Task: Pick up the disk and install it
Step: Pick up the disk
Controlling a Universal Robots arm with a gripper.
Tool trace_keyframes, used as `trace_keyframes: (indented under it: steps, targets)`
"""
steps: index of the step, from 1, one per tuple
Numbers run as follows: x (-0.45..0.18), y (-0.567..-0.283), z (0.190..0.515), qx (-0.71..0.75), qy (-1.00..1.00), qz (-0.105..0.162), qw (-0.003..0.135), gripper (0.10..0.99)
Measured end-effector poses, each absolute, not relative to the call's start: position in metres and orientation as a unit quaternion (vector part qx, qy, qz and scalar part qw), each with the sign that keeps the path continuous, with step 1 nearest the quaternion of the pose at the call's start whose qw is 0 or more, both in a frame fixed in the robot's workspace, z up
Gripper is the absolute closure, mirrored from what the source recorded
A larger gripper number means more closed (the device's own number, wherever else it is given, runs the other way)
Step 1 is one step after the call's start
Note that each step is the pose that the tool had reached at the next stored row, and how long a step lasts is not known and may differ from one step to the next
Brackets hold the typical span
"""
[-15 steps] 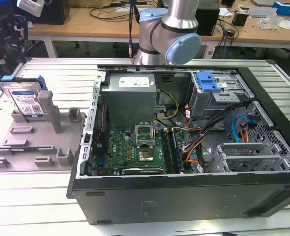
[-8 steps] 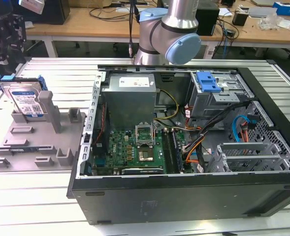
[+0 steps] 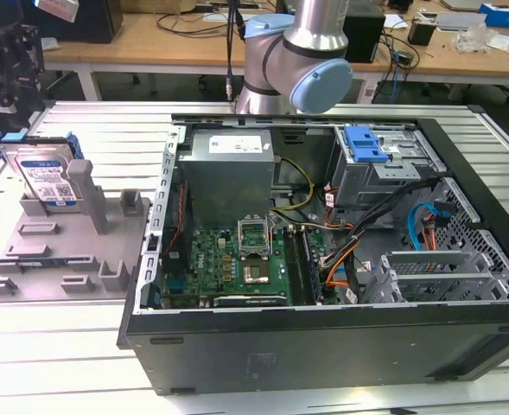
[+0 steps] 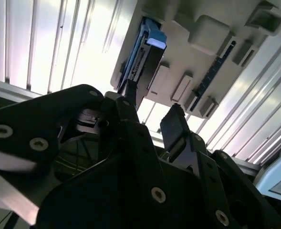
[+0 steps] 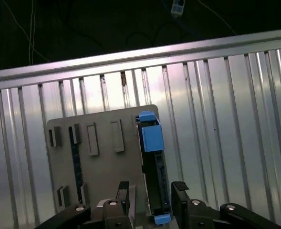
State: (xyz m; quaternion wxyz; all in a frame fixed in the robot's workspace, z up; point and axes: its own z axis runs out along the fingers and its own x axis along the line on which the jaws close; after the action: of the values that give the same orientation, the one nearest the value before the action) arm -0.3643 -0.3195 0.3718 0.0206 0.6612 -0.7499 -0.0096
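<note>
At the exterior view's left, your disk (image 3: 45,173) stands on edge in a slot at the far end of the grey fixture plate (image 3: 60,259). Its label faces out and its blue rails frame it. The plate lies flat on the ribbed metal counter (image 3: 64,354), and nothing grips the disk.

In both wrist views the claw (image 5: 152,187) hangs above that plate with its fingers (image 5: 180,190) spread apart and empty. In the first wrist view the disk lines up in the gap between them. The second wrist view shows it well apart from the fingertips, so I judge there is no contact yet.

Moving right, the open computer case (image 3: 323,337) lies on its side on the same counter with its motherboard (image 3: 237,255) exposed. The arm (image 3: 302,52) rises behind it. Further toward the exterior view's right, inside the case, a grey drive cage (image 3: 379,177) carries a smaller blue clip (image 3: 364,145) on top. You can't tell from these views which bay is meant for the disk.

As for progress, you're at the very beginning. The pick-up isn't made, and the disk sits in its holder, well apart from the case. The whole install is left to do. What you do have is the approach: the claw is open over the disk, roughly straddling its thin edge.
</note>
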Motion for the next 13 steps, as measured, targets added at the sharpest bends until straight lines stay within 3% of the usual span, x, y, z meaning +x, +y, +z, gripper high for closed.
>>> trace_keyframes:
  steps: [7, 13]
  targets:
    - [-0.3669, -0.3166, 0.3696, 0.68, -0.733, -0.008, 0.02, 0.604]
    - [-0.371, -0.3161, 0.3683, 0.685, -0.728, 0.004, 0.007, 0.604]
